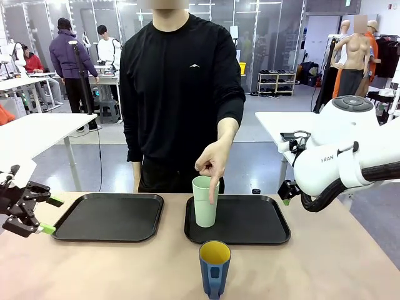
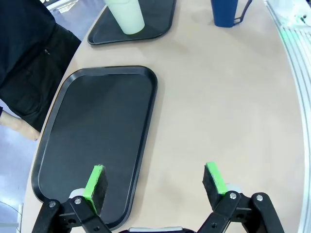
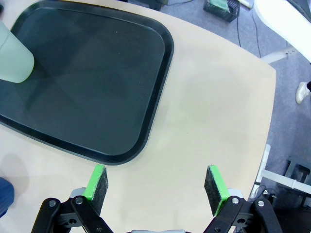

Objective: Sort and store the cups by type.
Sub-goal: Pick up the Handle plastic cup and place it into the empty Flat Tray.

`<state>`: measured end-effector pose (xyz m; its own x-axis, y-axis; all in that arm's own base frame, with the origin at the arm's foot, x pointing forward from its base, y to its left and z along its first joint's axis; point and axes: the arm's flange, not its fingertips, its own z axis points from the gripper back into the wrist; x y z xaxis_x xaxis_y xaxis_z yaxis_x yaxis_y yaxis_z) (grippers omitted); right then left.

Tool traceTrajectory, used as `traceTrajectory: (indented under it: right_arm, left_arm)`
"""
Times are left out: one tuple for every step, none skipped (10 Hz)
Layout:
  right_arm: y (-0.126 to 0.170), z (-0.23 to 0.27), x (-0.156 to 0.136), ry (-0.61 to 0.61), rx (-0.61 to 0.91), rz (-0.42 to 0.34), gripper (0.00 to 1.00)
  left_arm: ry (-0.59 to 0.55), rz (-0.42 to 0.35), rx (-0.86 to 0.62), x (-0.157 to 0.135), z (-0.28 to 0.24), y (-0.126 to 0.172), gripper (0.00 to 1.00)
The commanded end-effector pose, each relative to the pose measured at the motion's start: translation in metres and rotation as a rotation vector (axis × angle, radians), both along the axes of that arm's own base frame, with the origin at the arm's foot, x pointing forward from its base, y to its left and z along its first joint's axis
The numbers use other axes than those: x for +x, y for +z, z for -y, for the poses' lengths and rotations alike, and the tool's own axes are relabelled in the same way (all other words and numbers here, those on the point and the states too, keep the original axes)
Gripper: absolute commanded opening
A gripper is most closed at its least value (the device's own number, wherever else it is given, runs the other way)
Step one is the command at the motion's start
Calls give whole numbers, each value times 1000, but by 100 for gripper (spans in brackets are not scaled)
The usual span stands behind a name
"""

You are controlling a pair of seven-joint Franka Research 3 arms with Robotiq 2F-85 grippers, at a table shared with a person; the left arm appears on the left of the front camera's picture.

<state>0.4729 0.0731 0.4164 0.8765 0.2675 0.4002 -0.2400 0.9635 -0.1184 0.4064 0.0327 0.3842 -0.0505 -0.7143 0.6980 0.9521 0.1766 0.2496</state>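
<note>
Your left gripper (image 1: 50, 215) hung at the left end of the table (image 1: 112, 269), just outside the near corner of the left tray (image 1: 109, 217). Its jaws stood wide apart and held nothing. In your left wrist view the green pads (image 2: 95, 182) straddled that tray's long edge, one over the black surface and the other over bare tabletop.

Your right gripper (image 3: 155, 183) was likewise spread, with nothing between the jaws. It hung over bare tabletop just beside a rounded corner of the right tray (image 3: 87, 82). In the front view your right arm (image 1: 350, 156) came in from the right, above the table's edge.

The mint-green tumbler (image 1: 204, 202) stood upright on the right tray, at its left end. The person's hand (image 1: 211, 164) reached down to it, with fingertips at the rim and one finger lying down the outer wall.

The dark blue mug (image 1: 214, 269) stood upright on the bare table in front of the right tray, on your side and apart from the tray. Its yellow inside showed, and its handle was turned towards the front camera. Both cups were well apart from either of your grippers.
</note>
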Motion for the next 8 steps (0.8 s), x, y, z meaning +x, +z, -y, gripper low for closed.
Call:
traceTrajectory:
  right_arm:
    - [0, 14, -13, 39, -8, -26, 100]
    - [-1, 21, -24, 66, -60, -58, 100]
    - [1, 28, -31, 149, -107, -59, 100]
    - [4, 35, -34, 229, -126, -57, 100]
    - [6, 41, -34, 285, -175, -55, 100]
    - [5, 44, -33, 372, -198, -74, 100]
    - [0, 45, -32, 440, -232, -91, 100]
    - [-4, 47, -32, 483, -251, -100, 100]
  left_arm:
    - [-13, 3, -6, 5, -3, 1, 100]
    - [-13, 3, -6, 5, -3, 1, 100]
    - [-13, 3, -6, 5, -3, 1, 100]
    - [-13, 3, -6, 5, -3, 1, 100]
    - [-13, 3, -6, 5, -3, 1, 100]
    - [-13, 3, -6, 5, -3, 1, 100]
    - [-13, 3, -6, 5, -3, 1, 100]
    - [-13, 3, -6, 5, -3, 1, 100]
